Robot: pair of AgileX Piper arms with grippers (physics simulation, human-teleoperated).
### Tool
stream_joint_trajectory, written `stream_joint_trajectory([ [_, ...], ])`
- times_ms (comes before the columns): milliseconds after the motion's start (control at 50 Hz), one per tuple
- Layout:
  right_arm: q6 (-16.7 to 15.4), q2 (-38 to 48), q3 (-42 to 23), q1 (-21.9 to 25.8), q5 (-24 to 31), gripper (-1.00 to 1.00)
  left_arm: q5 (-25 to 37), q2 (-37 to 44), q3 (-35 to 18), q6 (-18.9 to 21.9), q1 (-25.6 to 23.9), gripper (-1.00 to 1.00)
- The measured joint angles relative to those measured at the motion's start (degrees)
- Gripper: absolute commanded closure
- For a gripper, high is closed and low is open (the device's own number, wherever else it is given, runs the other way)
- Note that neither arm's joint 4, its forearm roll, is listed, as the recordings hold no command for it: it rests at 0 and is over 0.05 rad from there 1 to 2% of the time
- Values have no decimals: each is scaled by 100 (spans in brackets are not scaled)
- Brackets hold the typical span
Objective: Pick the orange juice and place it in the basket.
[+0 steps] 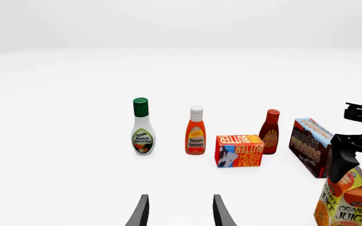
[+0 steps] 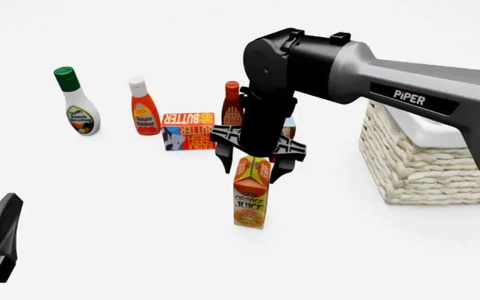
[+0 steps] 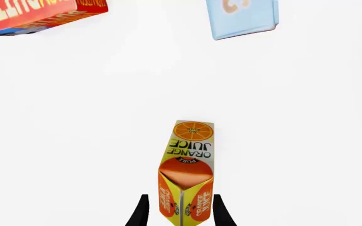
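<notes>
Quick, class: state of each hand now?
Left hand: open, holding nothing.
Right hand: open, fingers either side of the orange juice top, not yet clamped.

The right tool [image 3: 179, 212] straddles the gabled top of the orange juice [image 3: 187, 174], one finger on each side, on the white counter [image 3: 74, 141]. Beyond lie a red butter box [image 3: 36, 14] and a pale blue box [image 3: 242, 18].
</notes>
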Motion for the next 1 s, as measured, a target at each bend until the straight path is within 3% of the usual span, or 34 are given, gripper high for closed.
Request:
stream_joint_trajectory([
  [1000, -73, 152, 272, -77, -236, -100, 0, 0, 0, 0, 0, -100],
])
